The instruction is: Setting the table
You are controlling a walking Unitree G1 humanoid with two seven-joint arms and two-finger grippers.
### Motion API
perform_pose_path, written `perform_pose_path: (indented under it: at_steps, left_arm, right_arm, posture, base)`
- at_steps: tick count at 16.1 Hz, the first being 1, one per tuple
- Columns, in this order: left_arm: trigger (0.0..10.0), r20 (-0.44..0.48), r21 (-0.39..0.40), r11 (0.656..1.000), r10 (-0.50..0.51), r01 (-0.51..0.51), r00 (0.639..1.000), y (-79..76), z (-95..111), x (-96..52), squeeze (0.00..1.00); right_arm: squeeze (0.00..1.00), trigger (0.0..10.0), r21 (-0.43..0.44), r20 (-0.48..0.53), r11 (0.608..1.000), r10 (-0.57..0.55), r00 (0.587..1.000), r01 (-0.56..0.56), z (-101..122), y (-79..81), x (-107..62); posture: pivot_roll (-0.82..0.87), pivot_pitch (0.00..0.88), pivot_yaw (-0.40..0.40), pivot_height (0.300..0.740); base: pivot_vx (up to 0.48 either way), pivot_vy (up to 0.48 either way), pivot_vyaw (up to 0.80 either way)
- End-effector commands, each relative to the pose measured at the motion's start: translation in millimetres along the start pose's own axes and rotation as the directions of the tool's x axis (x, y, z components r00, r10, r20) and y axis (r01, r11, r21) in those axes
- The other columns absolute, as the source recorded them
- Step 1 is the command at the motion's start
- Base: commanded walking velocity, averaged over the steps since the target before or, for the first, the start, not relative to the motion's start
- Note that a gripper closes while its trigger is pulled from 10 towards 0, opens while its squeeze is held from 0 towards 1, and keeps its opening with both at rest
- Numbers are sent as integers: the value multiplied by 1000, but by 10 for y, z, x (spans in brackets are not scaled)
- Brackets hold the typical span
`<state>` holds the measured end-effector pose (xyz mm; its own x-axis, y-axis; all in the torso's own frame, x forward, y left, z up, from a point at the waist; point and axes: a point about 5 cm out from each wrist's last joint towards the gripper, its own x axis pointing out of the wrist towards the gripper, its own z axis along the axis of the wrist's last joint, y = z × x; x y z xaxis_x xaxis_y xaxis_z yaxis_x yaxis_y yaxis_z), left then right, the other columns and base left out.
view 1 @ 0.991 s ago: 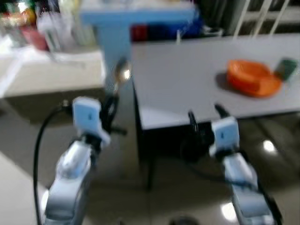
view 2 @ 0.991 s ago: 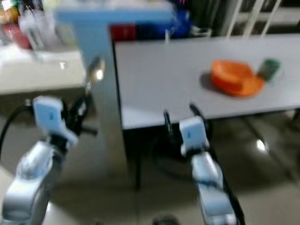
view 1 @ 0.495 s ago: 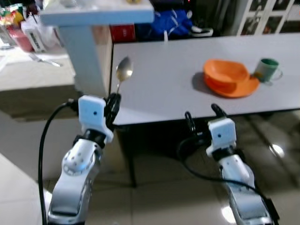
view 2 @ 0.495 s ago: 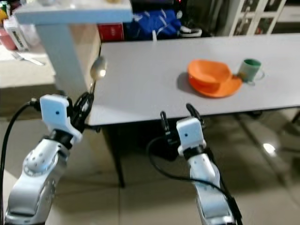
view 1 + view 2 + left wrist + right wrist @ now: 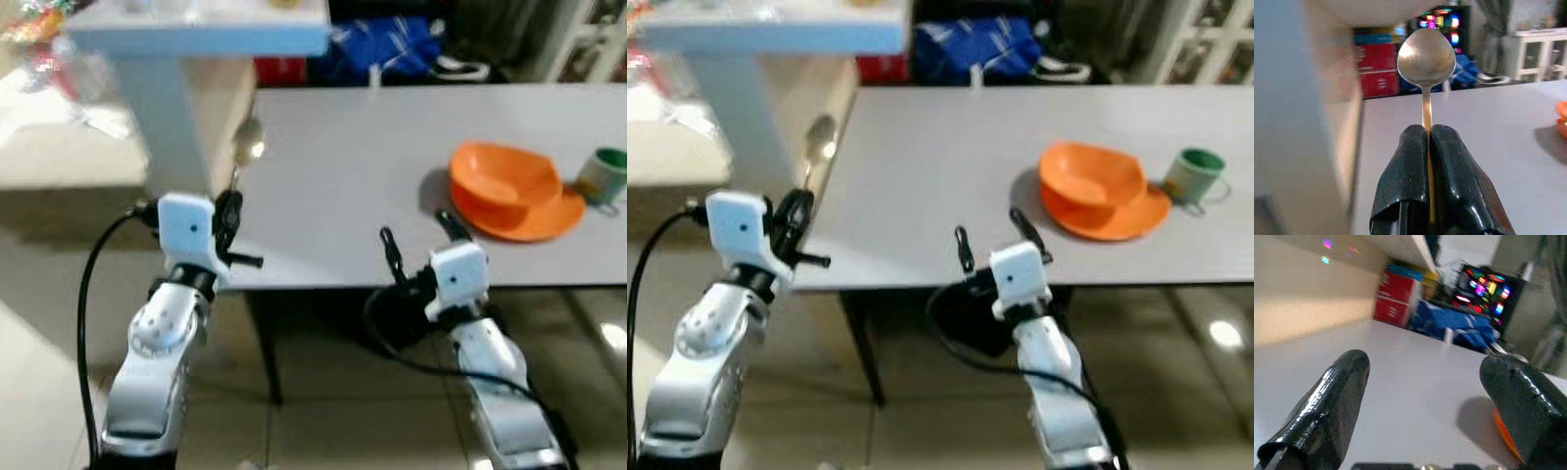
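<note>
Spoon, plain silver metal with a narrow handle and shiny oval bowl pointing up, sits clamped between the closed fingers of the left end effector, at the left edge of the grey surface. Right end effector hovers spread wide and empty at the near edge, with an orange plate and green mug beyond it.

We see a spoon of dull, brushed-looking metal, and fingers of glossy black plastic or rubber. The bench has a smooth matt grey top, the orange bowl looks like smooth plastic. The floor tiles shine glossy.
</note>
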<state>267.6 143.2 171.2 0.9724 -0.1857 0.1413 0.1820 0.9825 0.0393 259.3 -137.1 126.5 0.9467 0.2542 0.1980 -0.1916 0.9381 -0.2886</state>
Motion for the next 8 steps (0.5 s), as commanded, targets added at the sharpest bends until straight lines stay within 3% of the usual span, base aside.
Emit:
perform_pose_path:
  at_steps: [1,4,8]
  left_arm:
    - [0,18,11,999,-32,31,999,-72,50,29,0]
    - [0,29,8,998,-58,58,998,-109,69,35,0]
    - [0,46,6,996,-94,94,994,-169,103,35,0]
  right_arm:
    - [0,10000,-5,-8,1000,-27,1000,27,-9,-71,-24]
    - [0,10000,-1,-10,1000,-24,1000,24,-12,-56,-27]
    - [0,10000,-1,-7,1000,-24,1000,24,-10,-49,-13]
  posture:
    - [-78,0,65,740]
    - [-80,0,69,740]
    - [-82,0,72,740]
  base:
    - [420,0,0]
    - [403,-180,0]
    - [302,-366,0]
